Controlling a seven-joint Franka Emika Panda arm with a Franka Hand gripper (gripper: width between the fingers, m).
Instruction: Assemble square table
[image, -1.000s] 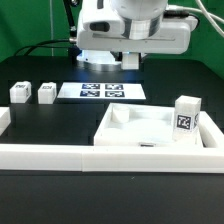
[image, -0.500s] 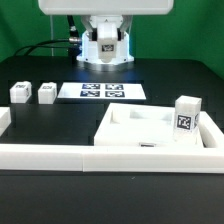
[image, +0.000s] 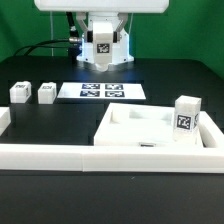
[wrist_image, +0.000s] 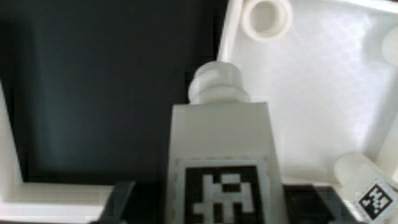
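Gripper: the gripper (image: 103, 50) hangs high at the far side, its jaws clamped on the held leg (wrist_image: 222, 150).
Table top: the table top (image: 145, 126) lies near, toward the exterior view's right, well below the gripper; the wrist view shows its corner hole (wrist_image: 267, 17) beyond the held leg's tip.
Standing leg: the standing leg (image: 185, 113) is upright at the top's right corner.
Spares: the first spare leg (image: 19, 93) and the second spare leg (image: 46, 93) sit at the exterior view's left, beside the marker board (image: 104, 91).
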